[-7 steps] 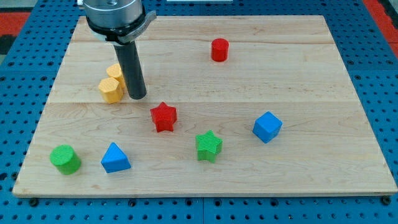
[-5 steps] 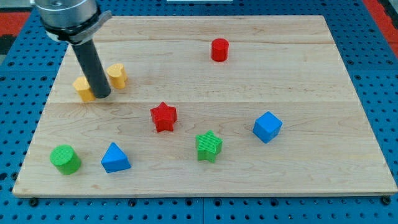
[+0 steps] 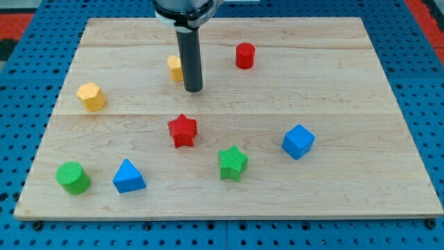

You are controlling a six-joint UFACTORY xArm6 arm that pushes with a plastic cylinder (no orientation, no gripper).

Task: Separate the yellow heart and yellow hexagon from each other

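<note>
The wooden bench (image 3: 277, 83) lies on blue pegboard (image 3: 21, 139). My tip (image 3: 193, 90) half hides the yellow heart (image 3: 174, 67); the yellow hexagon (image 3: 91, 96) sits well apart, near the left edge. There are no jaws.

Colours: yellow hexagon (image 3: 91, 96) and yellow heart (image 3: 175, 67); red cylinder (image 3: 244, 55), red star (image 3: 182, 130); green star (image 3: 233, 163), green cylinder (image 3: 73, 178); blue cube (image 3: 298, 142), blue triangle block (image 3: 128, 176). Rod is dark, incl. my tip (image 3: 193, 89). Board (image 3: 347, 83) is pale wood w/ grain lines; base around it (image 3: 423, 104) is blue w/ dot pattern of holes.
</note>
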